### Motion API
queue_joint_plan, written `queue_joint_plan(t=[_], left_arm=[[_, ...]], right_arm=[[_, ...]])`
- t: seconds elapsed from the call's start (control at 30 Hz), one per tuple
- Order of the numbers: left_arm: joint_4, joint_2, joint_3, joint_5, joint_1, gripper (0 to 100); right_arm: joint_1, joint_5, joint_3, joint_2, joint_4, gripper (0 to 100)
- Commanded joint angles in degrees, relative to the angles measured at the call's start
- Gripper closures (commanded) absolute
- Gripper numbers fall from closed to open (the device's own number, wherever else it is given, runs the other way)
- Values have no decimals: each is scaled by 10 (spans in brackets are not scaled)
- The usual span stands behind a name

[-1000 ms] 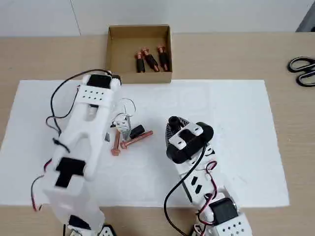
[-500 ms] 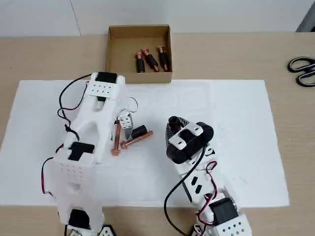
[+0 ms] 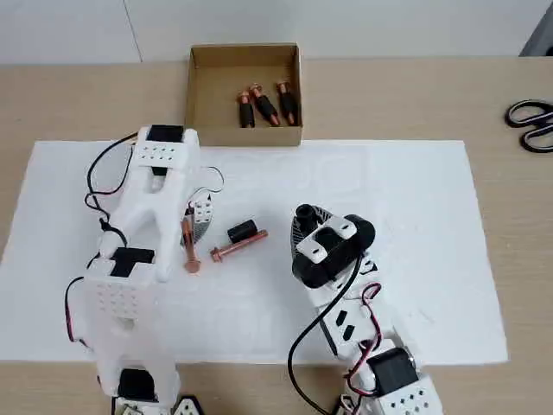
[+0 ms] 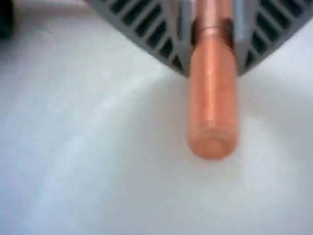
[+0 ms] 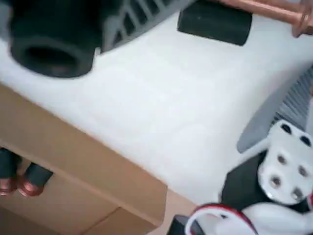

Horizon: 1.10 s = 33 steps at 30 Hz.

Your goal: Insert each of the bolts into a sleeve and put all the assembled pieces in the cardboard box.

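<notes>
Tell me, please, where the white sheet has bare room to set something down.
Bare: the white sheet from the right arm to the edge near the scissors, and left of the left arm. Crowded: mid-sheet, where the left tool holds a bolt by a loose bolt and loose sleeve, the right tool with a second sleeve nearby.

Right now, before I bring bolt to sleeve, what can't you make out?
1. Held bolt: its head, left wrist view, cut off by the top edge.
2. Right hand on the held sleeve: contact hidden in the high view under the arm's black housing; blurred in the right wrist view.
3. Cardboard box: right wrist view, mostly cut off by the edge.
</notes>
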Motion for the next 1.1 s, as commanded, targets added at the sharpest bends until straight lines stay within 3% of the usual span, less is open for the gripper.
queue_joint_plan(t=[0.0,0.27,0.37,0.57,0.7,0.87,0.93,1.07], left_arm=[[7,-7,-15,-9,-15,994],[11,-69,-70,-8,4,994],[11,-132,-70,-58,25,994],[11,-194,-71,-388,4,994],[11,-173,-70,-650,-40,994],[11,-117,-73,-910,-64,994],[11,-97,-73,-990,-62,994],[10,-67,-73,-1061,-58,994]], right_arm=[[6,1,3,-16,1,995],[6,1,3,-16,2,995],[6,1,3,-16,2,995],[6,1,3,-16,2,995],[7,1,3,-16,2,995],[8,1,3,-15,2,995],[21,1,3,-15,2,995],[37,1,3,-15,2,995]])
